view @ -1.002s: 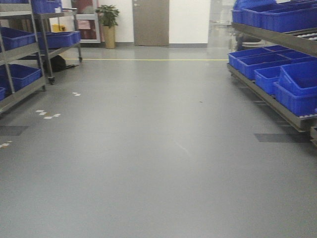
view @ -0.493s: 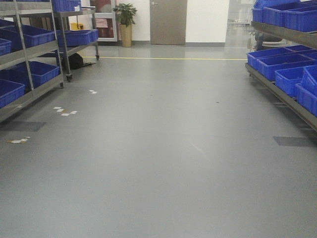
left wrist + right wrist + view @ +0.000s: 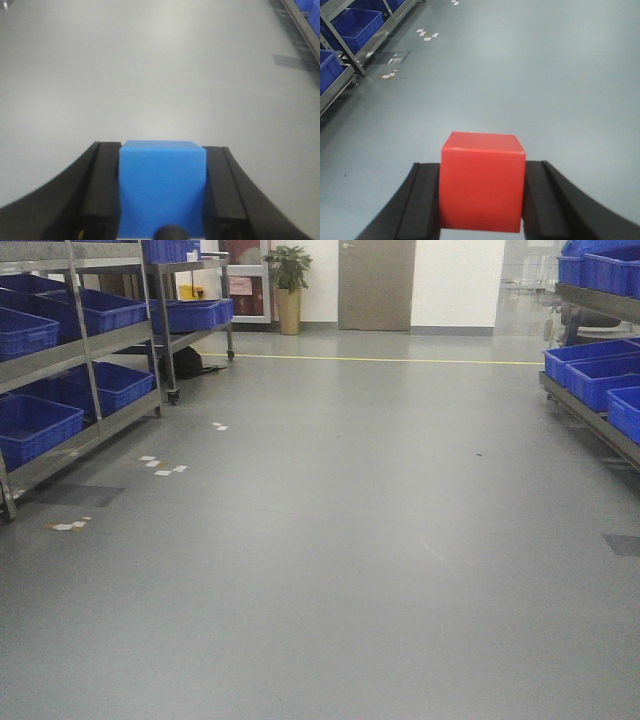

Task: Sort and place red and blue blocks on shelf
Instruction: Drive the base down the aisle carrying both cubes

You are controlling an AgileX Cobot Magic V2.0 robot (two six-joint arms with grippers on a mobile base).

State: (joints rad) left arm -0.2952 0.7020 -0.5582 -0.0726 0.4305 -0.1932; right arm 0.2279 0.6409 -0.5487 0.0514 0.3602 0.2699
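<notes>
Two blocks, both in hand: blue block (image 3: 162,195) clamped between the fingers of the left end effector (image 3: 161,165), red block (image 3: 482,182) clamped the same way in the right end effector (image 3: 481,170). Each is squeezed on opposite flat faces with the front face exposed, which looks like a carry grip for transit. Floor (image 3: 330,570) lies under both. The shelf (image 3: 90,345) with blue bins (image 3: 35,425) stands at left, well apart, so placing isn't due yet.

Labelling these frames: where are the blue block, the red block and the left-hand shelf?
blue block (image 3: 162,192): left wrist view, middle of its near face.
red block (image 3: 482,187): right wrist view, middle of its front face.
shelf (image 3: 120,340): front-facing view, middle-level front rail.
</notes>
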